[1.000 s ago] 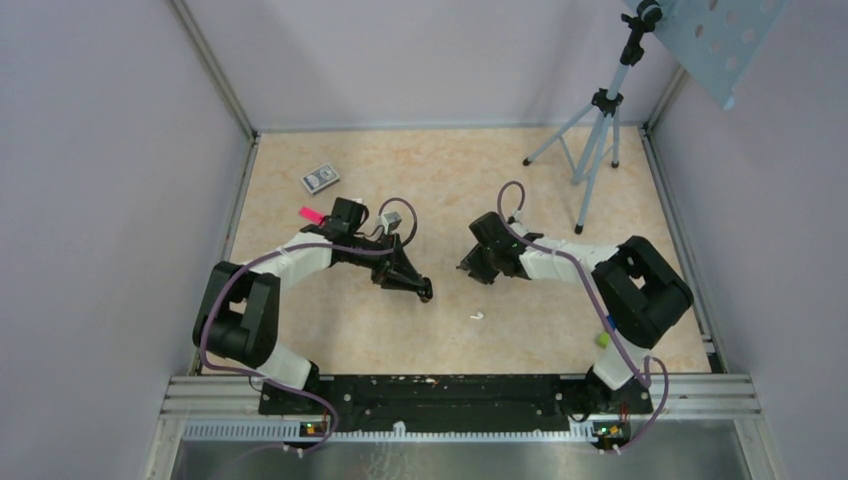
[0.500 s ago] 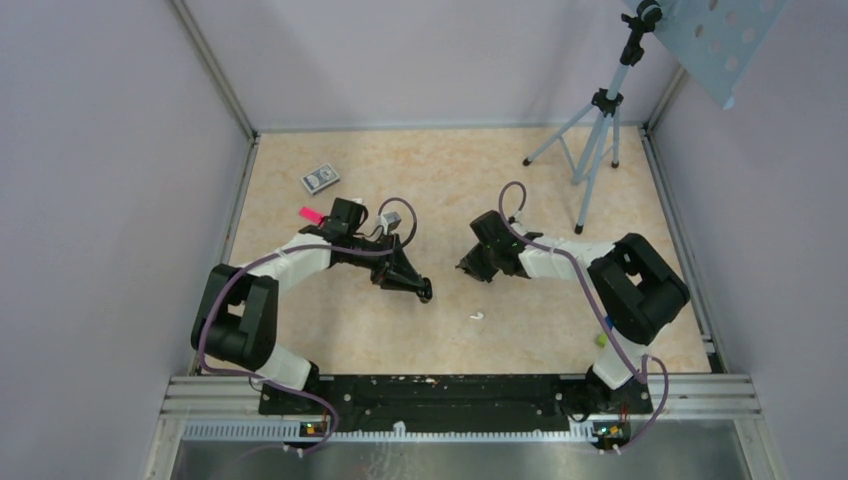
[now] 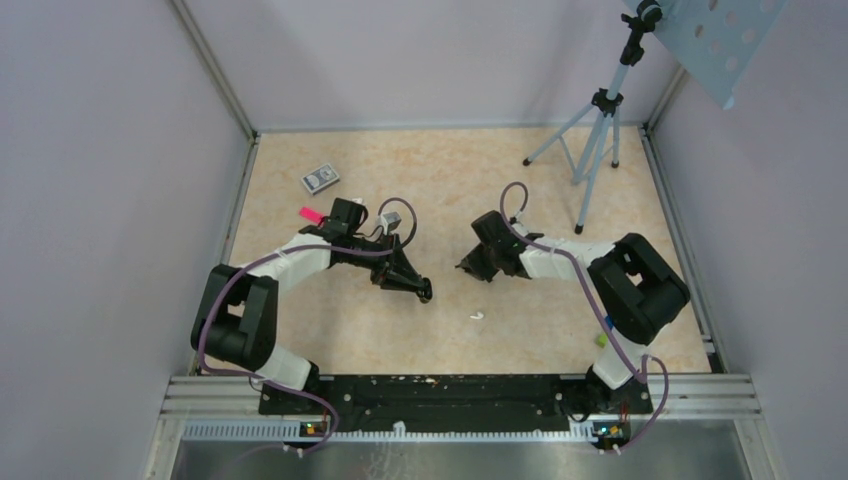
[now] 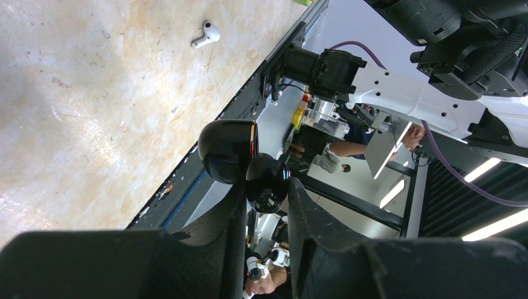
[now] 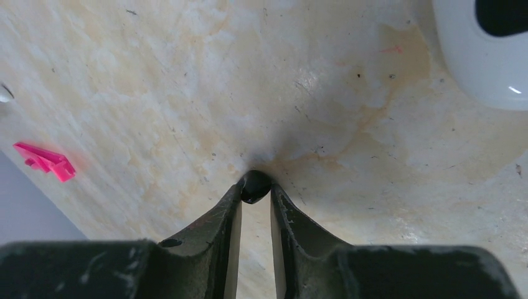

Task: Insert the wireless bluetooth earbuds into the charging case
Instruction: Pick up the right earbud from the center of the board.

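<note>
In the left wrist view my left gripper [image 4: 266, 187] is shut on a glossy black charging case [image 4: 227, 149], lid open, held off the table. From above, this gripper [image 3: 420, 290] sits left of centre. My right gripper [image 5: 256, 188] is down at the table, its fingertips pinched on a tiny black earbud [image 5: 255, 182]. In the top view the right gripper [image 3: 468, 268] is a short way right of the left one. A white earbud [image 3: 478, 316] lies loose on the table nearer the bases, and the left wrist camera also catches this white earbud [image 4: 205, 35].
A pink block [image 3: 311, 214] and a small card box [image 3: 320, 178] lie at the back left. A tripod [image 3: 590, 130] stands at the back right. A rounded white glossy object [image 5: 485, 56] lies close beyond the right fingers. Grey walls enclose the table.
The right jaws have closed in on the black earbud, and the right arm's elbow shifted slightly. The left arm and the case have not moved.
</note>
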Motion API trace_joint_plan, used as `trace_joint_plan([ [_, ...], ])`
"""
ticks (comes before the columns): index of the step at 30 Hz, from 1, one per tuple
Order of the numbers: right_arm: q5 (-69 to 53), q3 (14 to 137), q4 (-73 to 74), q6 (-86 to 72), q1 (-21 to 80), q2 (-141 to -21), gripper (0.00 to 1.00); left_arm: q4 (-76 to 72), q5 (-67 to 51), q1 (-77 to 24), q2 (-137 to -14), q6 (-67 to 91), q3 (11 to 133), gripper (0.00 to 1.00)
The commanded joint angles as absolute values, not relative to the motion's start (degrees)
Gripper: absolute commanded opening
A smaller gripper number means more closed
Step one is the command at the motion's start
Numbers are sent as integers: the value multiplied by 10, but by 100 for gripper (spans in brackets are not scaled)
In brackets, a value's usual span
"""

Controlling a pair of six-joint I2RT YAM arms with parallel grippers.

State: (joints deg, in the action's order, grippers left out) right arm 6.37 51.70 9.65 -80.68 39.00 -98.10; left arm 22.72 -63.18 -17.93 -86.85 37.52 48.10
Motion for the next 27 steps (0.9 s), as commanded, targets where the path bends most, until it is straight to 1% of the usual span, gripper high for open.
trace_joint_plan([
  [1,74,501,90,-807,381,-979,18,219,-646,-178,-851,366,475,0],
  [7,78,489,82,-786,381,-954,6,216,-644,-178,-850,369,475,0],
  [9,82,481,76,-767,381,-933,0,215,-644,-178,-851,367,476,0],
  [12,82,474,75,-723,381,-899,0,218,-652,-178,-860,352,474,0],
  [16,87,461,96,-678,382,-843,0,256,-647,-177,-888,317,502,0],
  [23,102,458,138,-591,381,-755,0,244,-645,-178,-903,331,533,0],
  [25,85,458,133,-550,382,-731,0,231,-653,-178,-903,340,533,0],
  [27,51,450,98,-501,385,-707,0,219,-658,-180,-906,344,535,0],
])
